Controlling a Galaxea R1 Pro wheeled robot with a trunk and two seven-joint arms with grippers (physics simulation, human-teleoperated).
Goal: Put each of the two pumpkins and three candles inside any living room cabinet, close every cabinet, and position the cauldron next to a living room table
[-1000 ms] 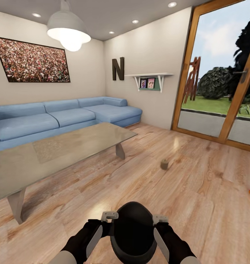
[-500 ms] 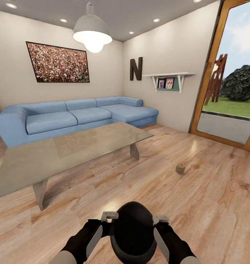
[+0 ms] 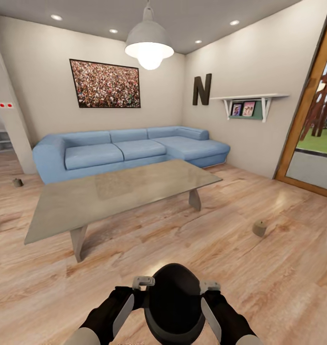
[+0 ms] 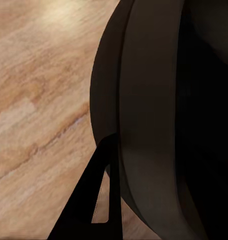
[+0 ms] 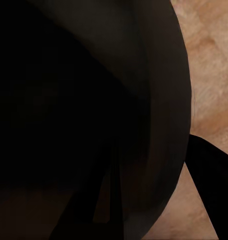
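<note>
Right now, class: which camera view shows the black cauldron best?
The head view: the cauldron appears whole, between both arms above the floor. The left wrist view shows a dark curved wall; the right wrist view a dim close-up.

Both arms are bent in front of the trunk, forearms angled inward toward each other, low in the head view. The left hand point(image 3: 143, 282) and the right hand point(image 3: 209, 286) sit level, on either side of a round black body between them; their fingers are hidden.
</note>
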